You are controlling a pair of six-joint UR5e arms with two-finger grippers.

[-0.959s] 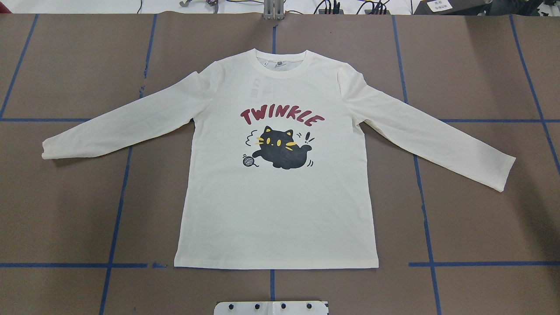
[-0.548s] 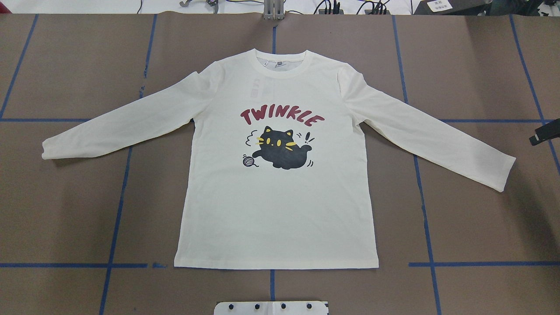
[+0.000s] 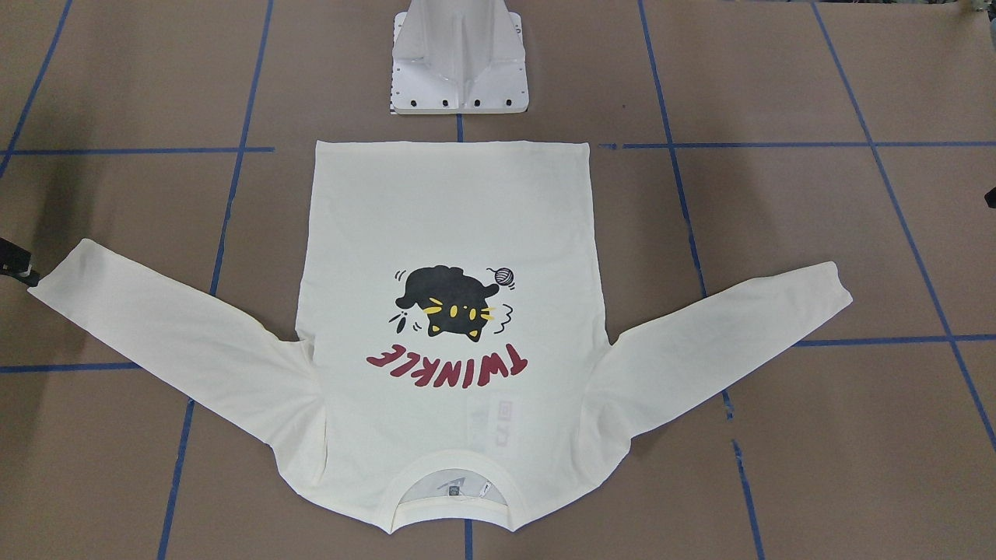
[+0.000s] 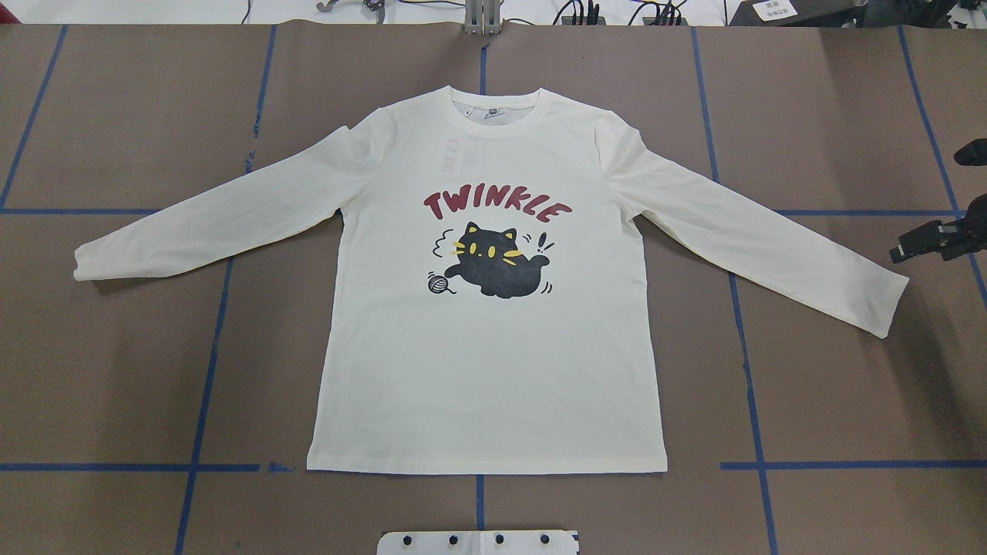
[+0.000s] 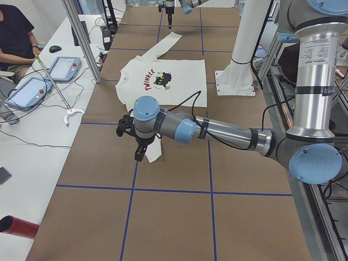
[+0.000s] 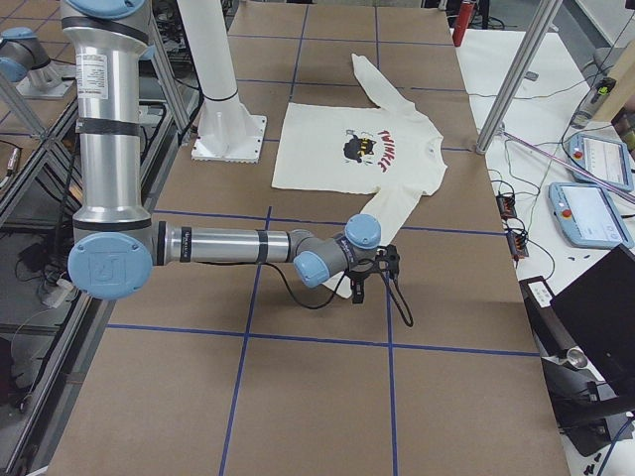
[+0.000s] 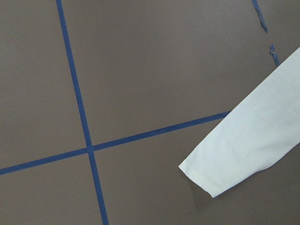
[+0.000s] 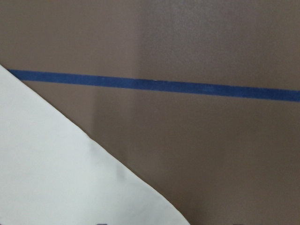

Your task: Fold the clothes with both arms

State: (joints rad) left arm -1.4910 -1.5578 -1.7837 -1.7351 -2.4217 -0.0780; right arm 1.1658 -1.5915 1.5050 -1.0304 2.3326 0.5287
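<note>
The cream long-sleeved T-shirt [image 4: 493, 362] lies flat with both sleeves spread and its black cat and red "TWINKLE" print facing up. My right gripper [image 4: 917, 247] hangs just outside the right sleeve's cuff [image 4: 883, 304] and also shows at the front view's left edge [image 3: 14, 264]. Whether it is open or shut I cannot tell. The left gripper [image 5: 138, 151] hovers by the left sleeve's cuff [image 7: 206, 173], and I cannot tell its state either. No fingers show in either wrist view.
Blue tape lines [image 4: 204, 385] grid the brown table. The white base pedestal [image 3: 459, 70] stands behind the shirt's hem. A side bench holds tablets [image 5: 65, 68], a grabber stick [image 5: 60, 92] and cables, with a seated person [image 5: 13, 38] there.
The right gripper has come in from the overhead view's right edge toward the right cuff. The shirt has not moved.
</note>
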